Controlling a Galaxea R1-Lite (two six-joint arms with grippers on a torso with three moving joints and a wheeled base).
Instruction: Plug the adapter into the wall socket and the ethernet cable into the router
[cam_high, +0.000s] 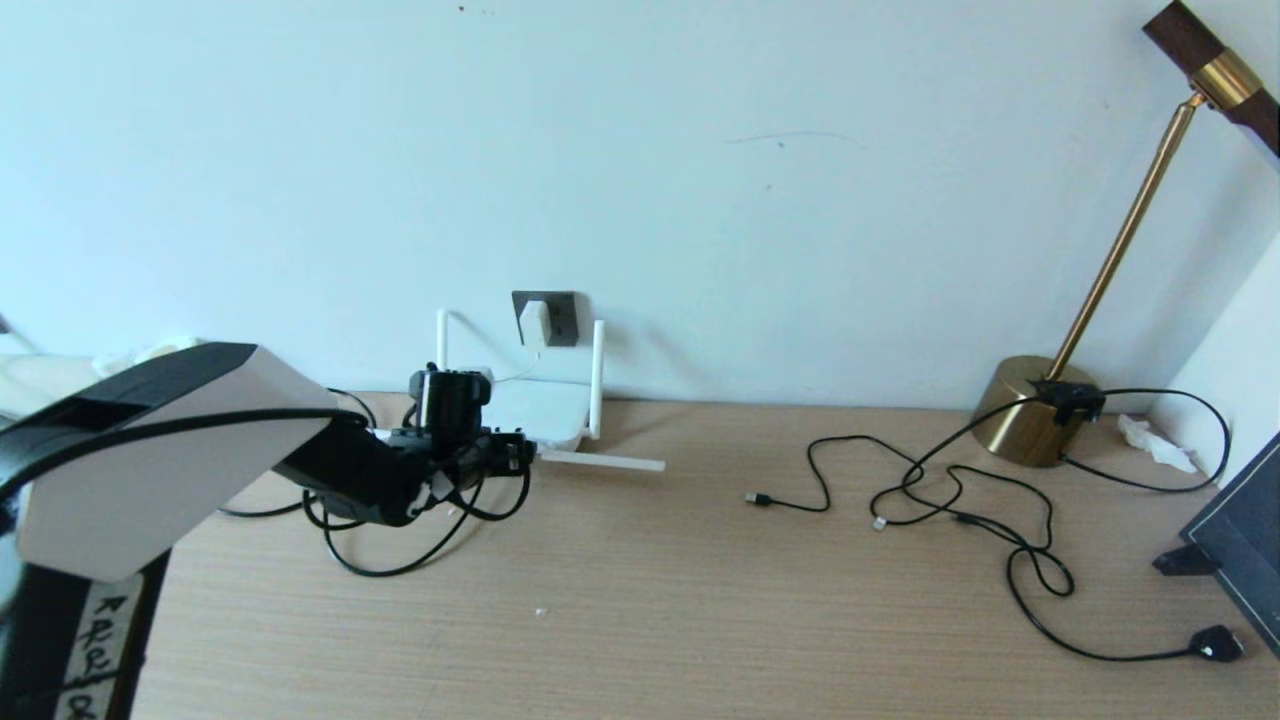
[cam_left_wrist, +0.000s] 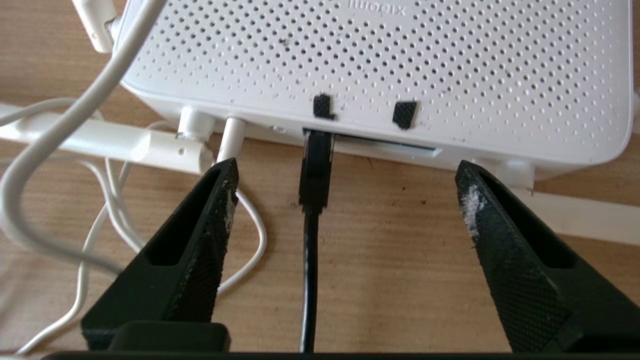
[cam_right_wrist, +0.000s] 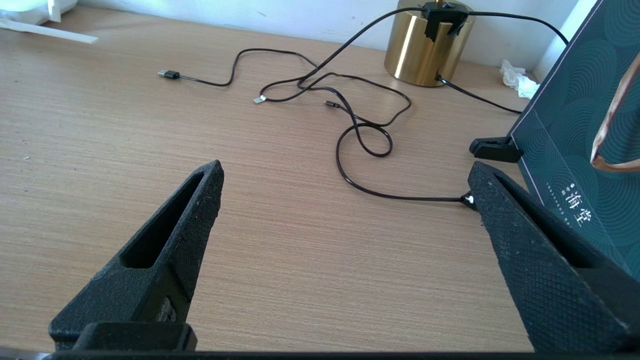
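Observation:
The white adapter (cam_high: 534, 321) sits in the dark grey wall socket (cam_high: 563, 320) above the desk. Below it lies the white router (cam_high: 535, 412), whose perforated top (cam_left_wrist: 400, 60) fills the left wrist view. The black ethernet cable (cam_left_wrist: 315, 170) has its plug seated in a port on the router's edge and runs back between my fingers. My left gripper (cam_left_wrist: 346, 165) is open just in front of that edge, one finger on each side of the cable and touching neither it nor the router; in the head view the left gripper (cam_high: 520, 455) is at the router's near side. My right gripper (cam_right_wrist: 346, 166) hovers open over bare desk, holding nothing.
The adapter's thin white cord (cam_left_wrist: 50, 150) loops beside the router. Thin black cables (cam_high: 960, 510) sprawl across the right of the desk to a black plug (cam_high: 1215, 643). A brass lamp (cam_high: 1030, 420), a crumpled tissue (cam_high: 1150, 440) and a dark box (cam_high: 1240, 540) stand at the right.

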